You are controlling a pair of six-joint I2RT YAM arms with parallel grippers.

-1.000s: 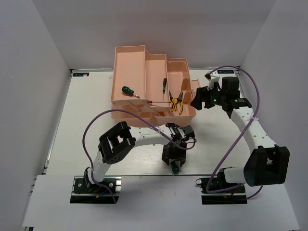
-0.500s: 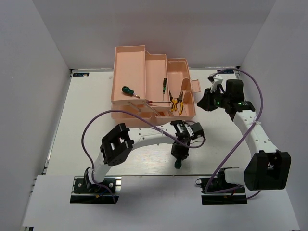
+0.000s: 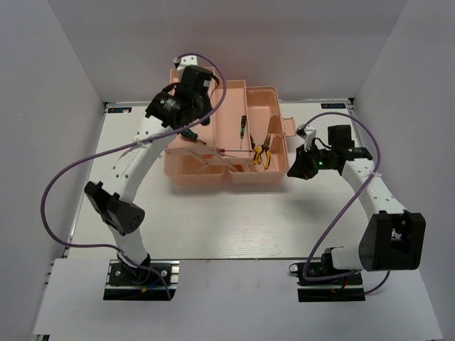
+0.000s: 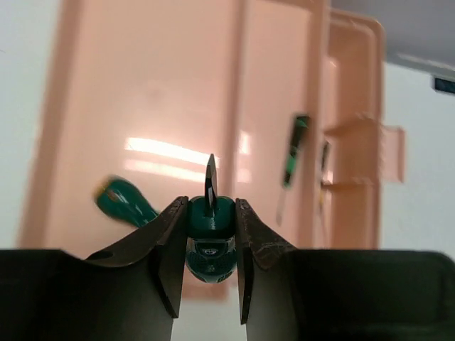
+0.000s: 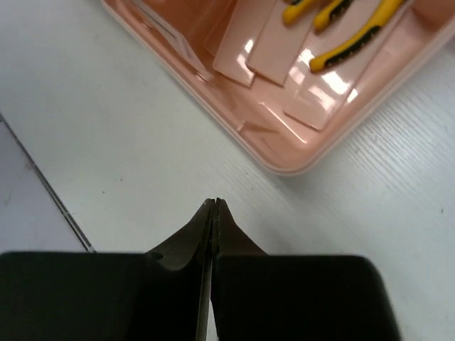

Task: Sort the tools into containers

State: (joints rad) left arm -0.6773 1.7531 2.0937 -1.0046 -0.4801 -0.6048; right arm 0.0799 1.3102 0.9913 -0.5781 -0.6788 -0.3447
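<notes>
The salmon-pink toolbox [image 3: 192,174] stands open, its tray containers stepped up toward the far left. My left gripper [image 3: 186,128] hangs over the left tray [image 4: 142,92], shut on a green-handled stubby screwdriver [image 4: 210,227] with its tip pointing up. A second green screwdriver [image 4: 124,201] lies in that tray. A thin black-green screwdriver [image 3: 243,126] rests in the middle tray. Yellow-and-black pliers [image 3: 261,153] lie in the right compartment. My right gripper [image 3: 293,170] is shut on nothing, low over the table beside the toolbox's right front corner [image 5: 298,160].
White walls enclose the table on the left, back and right. The toolbox latch flap [image 3: 288,126] sticks out toward my right arm. The left arm's purple cable [image 3: 71,177] loops wide over the table's left side. Bare white tabletop [image 3: 234,220] lies in front of the toolbox.
My left arm swung from the table in front of the toolbox up over the left tray, carrying the green screwdriver. The right gripper closed and drew down beside the toolbox corner.
</notes>
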